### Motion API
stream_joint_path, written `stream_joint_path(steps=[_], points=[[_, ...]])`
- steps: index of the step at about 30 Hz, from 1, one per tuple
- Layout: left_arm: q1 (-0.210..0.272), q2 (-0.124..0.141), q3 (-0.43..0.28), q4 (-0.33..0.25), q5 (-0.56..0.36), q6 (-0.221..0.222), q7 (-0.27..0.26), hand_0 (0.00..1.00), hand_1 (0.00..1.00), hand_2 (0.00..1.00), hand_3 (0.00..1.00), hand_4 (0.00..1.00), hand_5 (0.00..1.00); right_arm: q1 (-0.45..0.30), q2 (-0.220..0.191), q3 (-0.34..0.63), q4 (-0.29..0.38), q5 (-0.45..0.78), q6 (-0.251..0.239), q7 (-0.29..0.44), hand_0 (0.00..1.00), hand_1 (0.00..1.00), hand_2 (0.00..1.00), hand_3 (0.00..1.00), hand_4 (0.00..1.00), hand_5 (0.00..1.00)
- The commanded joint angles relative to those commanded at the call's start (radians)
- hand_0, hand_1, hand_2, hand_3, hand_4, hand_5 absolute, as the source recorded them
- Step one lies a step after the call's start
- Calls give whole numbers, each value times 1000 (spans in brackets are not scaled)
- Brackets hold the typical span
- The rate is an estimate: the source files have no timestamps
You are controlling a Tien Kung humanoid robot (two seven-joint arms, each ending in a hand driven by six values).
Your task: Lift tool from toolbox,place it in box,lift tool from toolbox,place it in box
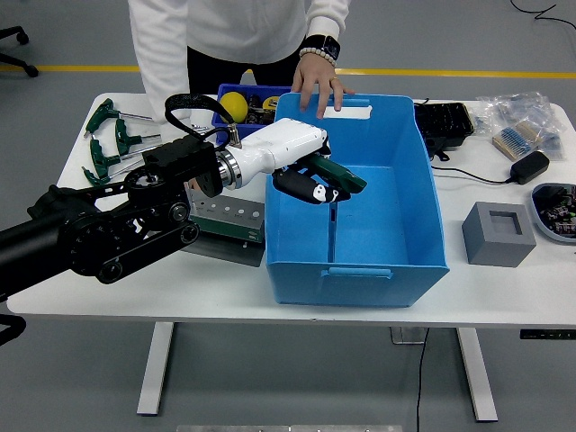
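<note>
My left hand (317,184) grips a green-handled T-handle wrench (334,209) inside the blue box (360,270).
Its shaft hangs down into the box. The tool holder (232,223) lies just left of it on the white bench (270,292); a person's hand (320,85) rests on the box's far rim. Grey floor with a yellow line (450,73) lies behind.

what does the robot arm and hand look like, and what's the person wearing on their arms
The left arm is black and bulky with round joints, a silver ring at the wrist, a white forearm shell and a black cable looped above. The left hand is black with white patches. The person wears white sleeves and a dark wristband.
</note>
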Motion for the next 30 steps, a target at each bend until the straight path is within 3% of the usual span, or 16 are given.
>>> stream_joint_path(steps=[2,3,8,9,16,21,26,27,30], points=[[-1,-2,-2,-1,-7,2,-4,326,249,289,326,856,564,0,0,1,0,-2,0,-1,737,730,791,647,892,759],[-2,-3,-2,-1,-11,3,-7,397,399,491,510,910,593,0,0,2,0,-4,0,-1,737,730,792,646,892,760],[-1,-11,1,2,-22,8,-21,397,399,491,510,910,593,-1,-1,3,0,-5,0,-1,737,730,792,646,892,760],[-1,-13,2,3,-24,10,-24,427,500,593,609,917,590,-2,-1,3,0,-4,0,-1,737,728,791,647,892,759],[-3,-26,3,16,-28,21,-36,442,535,618,633,918,587,-2,-1,0,1,0,-1,1,737,728,791,645,892,759],[-2,-19,-15,17,-2,11,-23,447,519,607,637,916,588,-4,0,-2,1,4,-2,3,736,728,791,646,892,760],[4,7,-43,29,117,-24,6,447,519,607,637,916,588,-8,1,-3,0,8,-2,3,736,728,791,646,892,760],[6,13,-47,32,134,-29,10,449,441,510,540,905,633,-8,2,-4,0,9,-2,3,736,728,792,646,892,760],[15,54,-67,30,170,-72,44,449,441,510,540,905,633,-9,4,-4,0,13,-2,3,736,728,792,646,892,760]])
